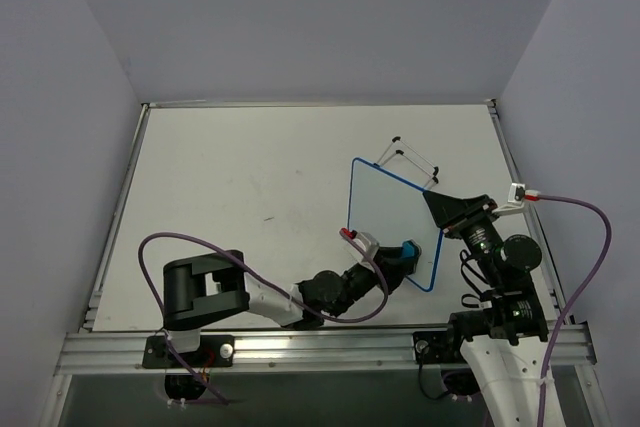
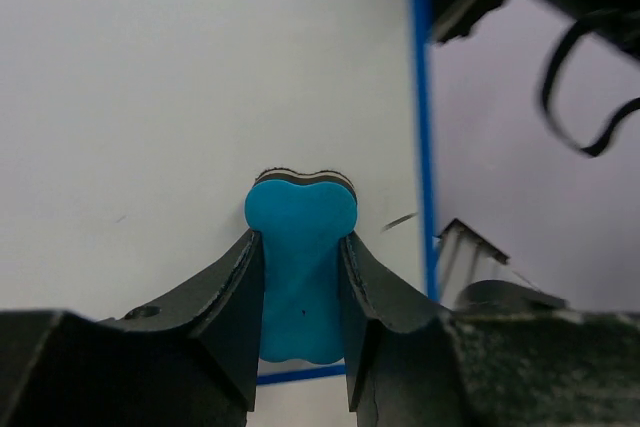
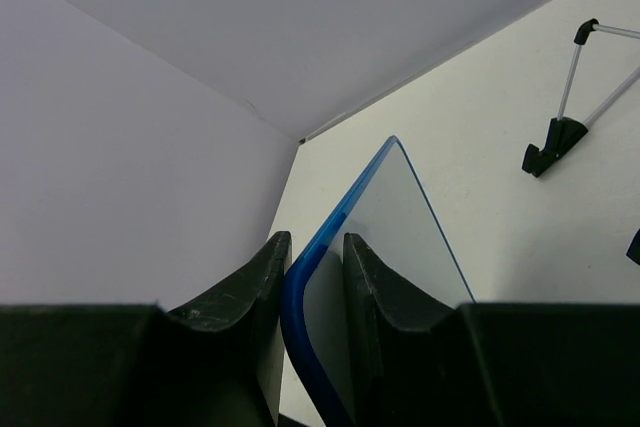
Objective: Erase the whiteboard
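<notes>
The whiteboard (image 1: pixel 385 217) has a blue rim, and its face looks blank in the top view. My right gripper (image 1: pixel 442 209) is shut on its right corner; in the right wrist view the fingers (image 3: pixel 380 287) clamp the blue rim (image 3: pixel 296 299). My left gripper (image 1: pixel 400 259) is shut on the blue bone-shaped eraser (image 1: pixel 409 252) and holds it against the board's near right part. In the left wrist view the eraser (image 2: pixel 300 247) sits flat on the white face (image 2: pixel 200 87), with a short dark stroke (image 2: pixel 400 220) beside it near the rim (image 2: pixel 421 97).
The thin wire stand (image 1: pixel 414 158) with black feet lies just beyond the board's far edge; it also shows in the right wrist view (image 3: pixel 563 127). Grey walls enclose the white table (image 1: pixel 240 187) on three sides. The right arm's cable (image 1: pixel 590 227) loops at the right.
</notes>
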{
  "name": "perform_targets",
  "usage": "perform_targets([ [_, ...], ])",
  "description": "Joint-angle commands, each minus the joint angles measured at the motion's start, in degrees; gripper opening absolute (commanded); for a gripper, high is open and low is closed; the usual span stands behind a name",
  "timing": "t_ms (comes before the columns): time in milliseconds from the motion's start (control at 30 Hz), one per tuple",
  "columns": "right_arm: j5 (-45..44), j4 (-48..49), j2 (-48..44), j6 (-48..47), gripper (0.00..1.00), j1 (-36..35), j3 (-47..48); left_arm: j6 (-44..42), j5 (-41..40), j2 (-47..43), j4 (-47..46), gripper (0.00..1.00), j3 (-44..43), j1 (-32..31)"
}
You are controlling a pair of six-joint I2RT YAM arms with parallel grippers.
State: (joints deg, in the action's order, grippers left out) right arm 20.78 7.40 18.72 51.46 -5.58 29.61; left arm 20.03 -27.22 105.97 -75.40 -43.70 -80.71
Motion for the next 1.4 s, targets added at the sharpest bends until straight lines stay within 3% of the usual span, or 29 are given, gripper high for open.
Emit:
perform_targets([
  [0, 1.46, 8.51, -1.58, 5.67, 0.0, -1.01, -0.69, -1.66, 8.14, -1.65, 0.06, 0.02, -5.68, -1.99],
  [167, 1.11, 7.89, -2.2, 5.31, 0.0, -1.01, -1.22, -1.49, 13.94, -1.38, 2.0, 0.02, -8.5, -2.7],
  [767, 1.9, 8.42, -1.94, 5.49, 0.0, -1.01, -1.3, 3.17, 9.47, -0.24, 1.83, 0.02, -1.57, -0.15],
  [1000, 3.39, 11.32, 0.0, 6.28, 0.0, -1.01, -0.6, 4.05, 15.52, 0.29, 2.18, 0.02, 0.11, 1.07],
  [1200, 3.57, 11.06, -0.17, 6.11, 0.0, -1.01, -0.34, 1.51, 20.19, -0.68, 12.8, 0.02, -3.31, 1.25],
  [1367, 2.78, 8.69, -1.58, 5.14, 0.0, -1.01, -0.51, -3.33, 12.3, -3.92, 29.22, 0.02, -8.24, 0.38],
])
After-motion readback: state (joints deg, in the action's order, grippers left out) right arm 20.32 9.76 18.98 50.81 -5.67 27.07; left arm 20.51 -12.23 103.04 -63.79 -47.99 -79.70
